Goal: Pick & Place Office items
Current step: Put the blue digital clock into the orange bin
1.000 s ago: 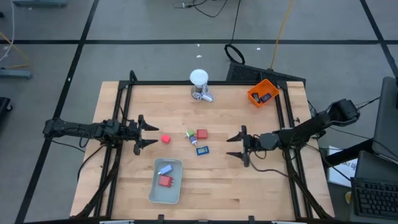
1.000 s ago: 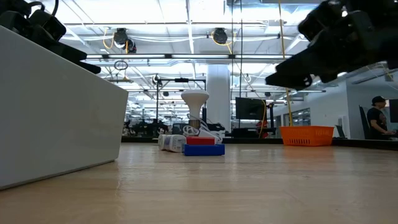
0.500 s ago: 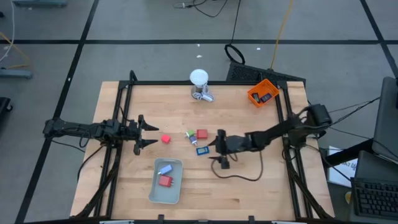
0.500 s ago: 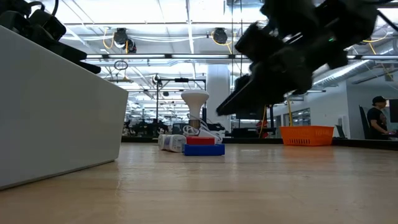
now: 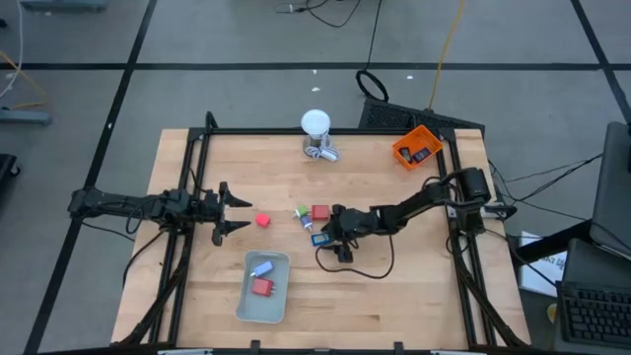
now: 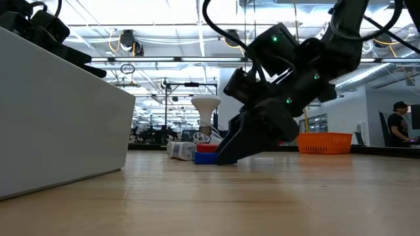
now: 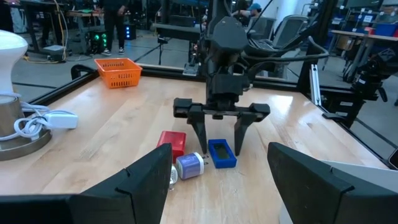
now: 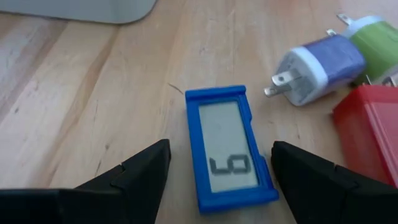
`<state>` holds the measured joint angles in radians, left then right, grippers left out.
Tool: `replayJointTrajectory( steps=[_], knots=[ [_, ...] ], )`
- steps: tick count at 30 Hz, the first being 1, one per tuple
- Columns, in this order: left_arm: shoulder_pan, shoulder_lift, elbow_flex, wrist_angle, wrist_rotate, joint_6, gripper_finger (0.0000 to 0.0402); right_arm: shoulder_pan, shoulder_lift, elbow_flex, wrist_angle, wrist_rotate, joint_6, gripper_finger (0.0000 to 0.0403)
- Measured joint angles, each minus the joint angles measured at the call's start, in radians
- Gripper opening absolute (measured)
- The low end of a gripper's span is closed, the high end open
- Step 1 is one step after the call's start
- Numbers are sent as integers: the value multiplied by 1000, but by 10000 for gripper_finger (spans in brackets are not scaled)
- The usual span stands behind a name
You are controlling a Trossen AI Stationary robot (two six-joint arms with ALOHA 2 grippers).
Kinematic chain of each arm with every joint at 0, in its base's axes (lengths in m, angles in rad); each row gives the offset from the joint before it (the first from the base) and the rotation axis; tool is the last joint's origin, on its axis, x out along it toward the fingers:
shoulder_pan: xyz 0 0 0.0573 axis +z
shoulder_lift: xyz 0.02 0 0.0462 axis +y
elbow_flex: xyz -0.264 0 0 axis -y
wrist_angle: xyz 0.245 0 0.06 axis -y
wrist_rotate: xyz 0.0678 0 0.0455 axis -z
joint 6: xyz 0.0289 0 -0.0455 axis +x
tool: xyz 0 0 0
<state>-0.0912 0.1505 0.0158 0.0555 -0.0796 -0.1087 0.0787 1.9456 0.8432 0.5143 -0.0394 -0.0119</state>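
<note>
The left gripper (image 5: 229, 212) is hovering at the table's left edge with its fingers spread and nothing between them, apparently parked clear of the work. Just to its right a small red block (image 5: 262, 220) is lying alone on the wooden tabletop (image 5: 394, 286), and nearer the front a pale grey rounded tray (image 5: 245, 301) is already holding a light-blue piece (image 5: 260, 267) and another red block (image 5: 262, 287), presumably the drop-off. At centre, the right gripper (image 5: 335, 235) is reaching across with its fingers apart, straddling the blue-framed rectangular counter with a grey display (image 8: 229, 146), which is lying flat on the wood beside a lilac plug adapter (image 8: 318, 70); the pose suggests a widthwise pinch is being lined up.
</note>
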Motion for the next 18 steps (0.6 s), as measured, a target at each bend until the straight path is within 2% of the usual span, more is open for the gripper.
replayJointTrajectory(
  steps=[18],
  knots=[
    [0, 0, 0, 0, 0, 0, 269, 9, 7, -1, -14, -9, 19, 274]
  ],
)
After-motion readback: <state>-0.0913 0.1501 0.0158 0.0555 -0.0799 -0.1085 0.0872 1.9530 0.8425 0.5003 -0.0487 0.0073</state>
